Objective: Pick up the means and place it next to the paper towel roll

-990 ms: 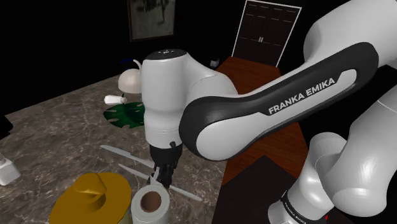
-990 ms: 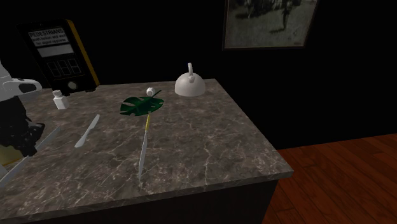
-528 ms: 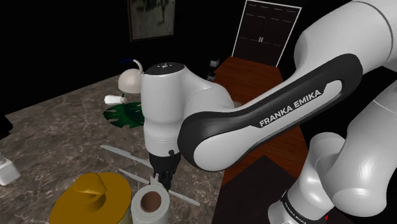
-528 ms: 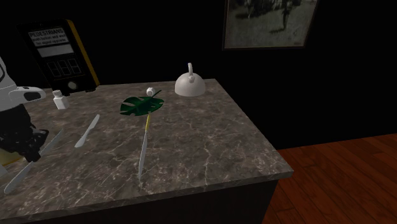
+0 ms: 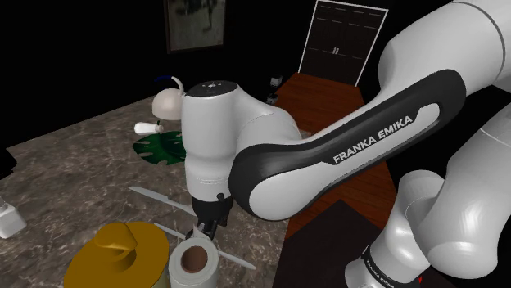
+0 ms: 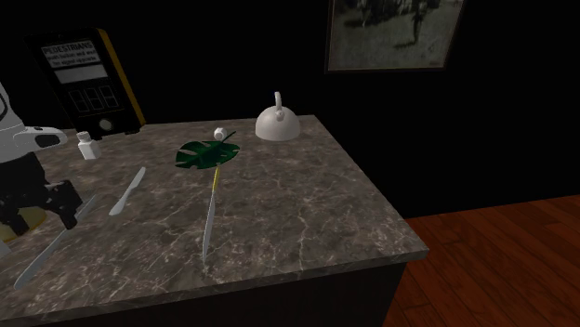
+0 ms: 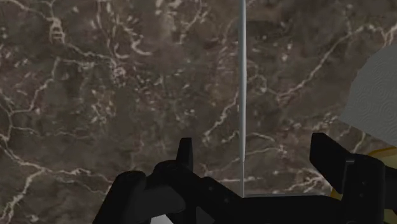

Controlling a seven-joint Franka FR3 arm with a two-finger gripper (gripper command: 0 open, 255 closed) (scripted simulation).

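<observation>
The long thin grey utensil [image 7: 242, 95] lies flat on the dark marble counter [image 6: 307, 214]. In the shoulder view the utensil [image 5: 236, 260] rests right beside the paper towel roll [image 5: 194, 263], a pale roll standing on end with a brown core. My black gripper [image 5: 206, 230] hovers just over it, open. In the wrist view the gripper [image 7: 257, 159] has its fingers wide apart on either side of the utensil without touching it, and the roll's pale side [image 7: 375, 95] is close by. From the second exterior view, the utensil [image 6: 51, 246] runs slantwise under the gripper [image 6: 58, 212].
A yellow hat [image 5: 115, 249] touches the roll. A second grey knife [image 6: 128, 191] and a long yellow-handled utensil [image 6: 211, 218] lie on the counter. Farther back are a green leaf [image 6: 206, 154], a white kettle [image 6: 277, 124], a small white bottle [image 6: 86, 147] and a black sign [image 6: 88, 84].
The gripper came down with the grey utensil clasped, then its fingers spread apart. The utensil now lies on the counter, released beside the roll.
</observation>
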